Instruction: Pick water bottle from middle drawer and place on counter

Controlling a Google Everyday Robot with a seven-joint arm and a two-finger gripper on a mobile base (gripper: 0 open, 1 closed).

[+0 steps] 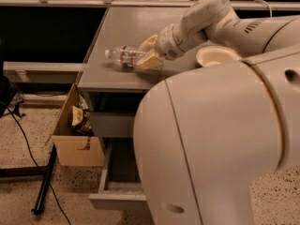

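The water bottle [123, 56] lies on its side on the counter [131, 25], near the front left, white cap pointing left. My gripper [148, 53] reaches in from the right and is shut on the bottle's base end, one finger [149, 42] behind it and one in front. The bottle rests on the counter top. The middle drawer [112, 201] stands pulled open below. Its dark floor is partly hidden by my arm's large white housing, and what shows of it holds nothing.
A cream round bowl [216, 56] sits on the counter right of the gripper. The drawer above [112, 124] is shut. An open cardboard box [75, 146] with packets stands on the floor left of the cabinet. A black stand leg [44, 184] and cable lie nearby.
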